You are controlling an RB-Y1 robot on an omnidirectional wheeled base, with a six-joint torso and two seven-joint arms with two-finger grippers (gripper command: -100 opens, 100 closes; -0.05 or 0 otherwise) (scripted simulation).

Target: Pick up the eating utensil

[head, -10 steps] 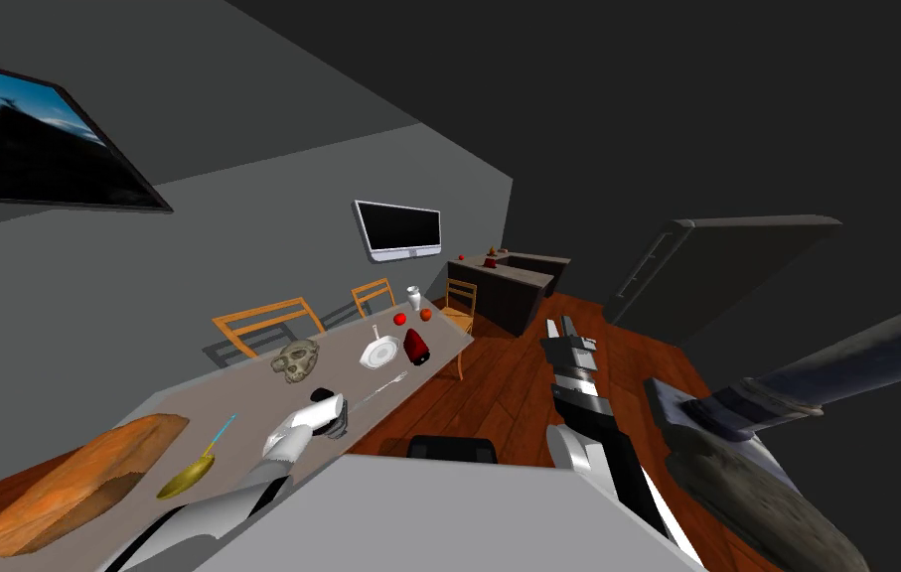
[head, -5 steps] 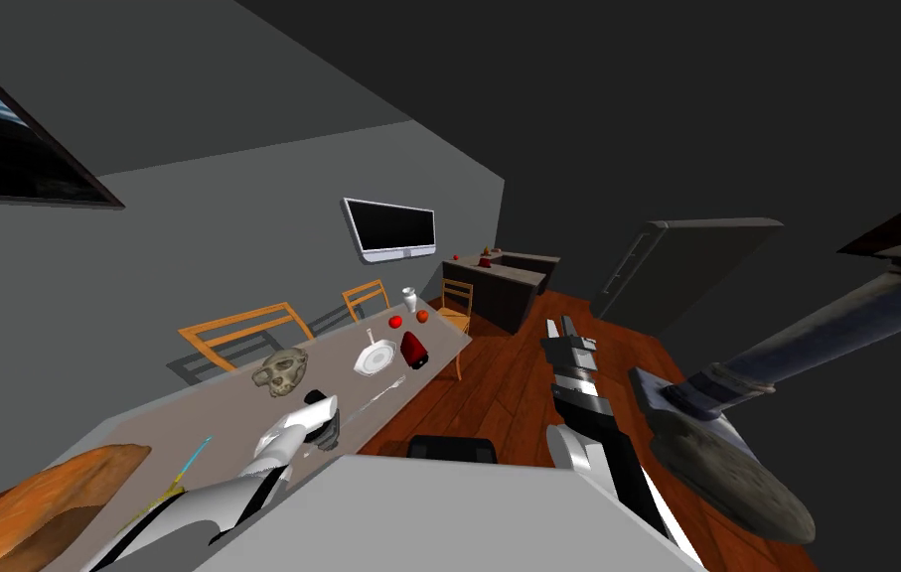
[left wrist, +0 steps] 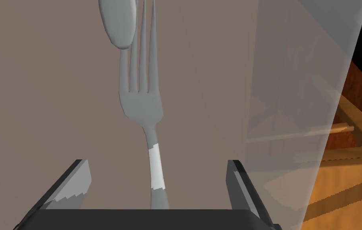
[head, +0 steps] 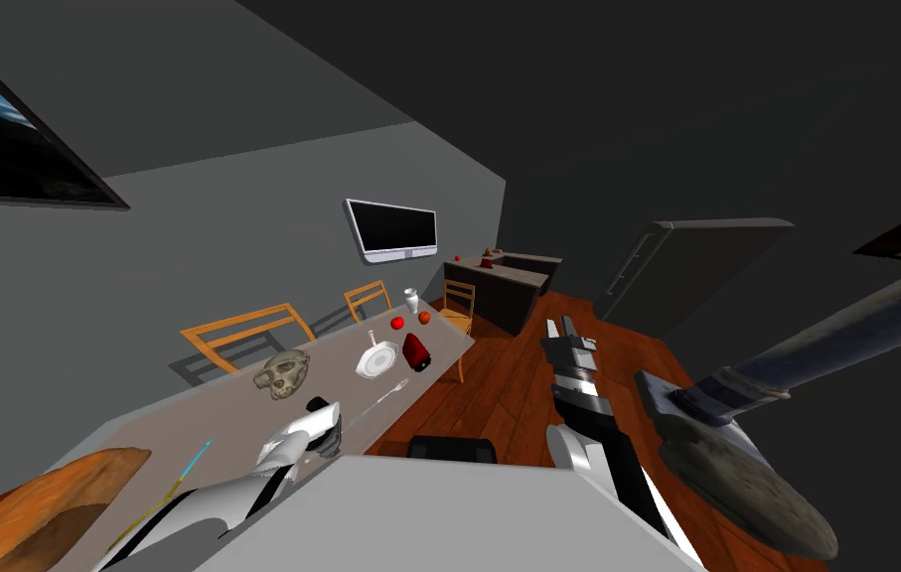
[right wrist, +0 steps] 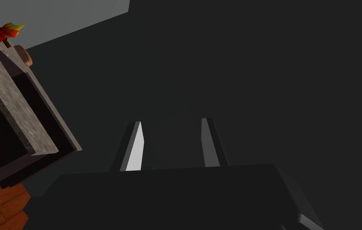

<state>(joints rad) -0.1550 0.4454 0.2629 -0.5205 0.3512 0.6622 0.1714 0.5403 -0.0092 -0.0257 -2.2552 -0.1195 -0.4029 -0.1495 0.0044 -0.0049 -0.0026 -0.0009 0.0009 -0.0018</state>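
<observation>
Grey fork [left wrist: 142,106] lengthwise on bench [left wrist: 48,80], tines pointing far, left gripper [left wrist: 158,161], jaws apart astride its handle, white pan [head: 375,359] beyond, right gripper [right wrist: 172,120], jaws apart

Fork [left wrist: 142,106]: plain grey, one white band across the handle. Tabletop [left wrist: 48,100]: flat grey-brown, unpatterned. Floor [head: 510,389]: red-brown planks. Chair [head: 235,319]: pale orange wood.

Left arm: I reach it forward and down, the white forearm ending in the left pincer [left wrist: 158,164], pointed downward, both fingers spread wide. Right arm: I hold it stretched straight ahead, the right pincer [head: 565,326] showing two fingers parted by a narrow gap.
</observation>
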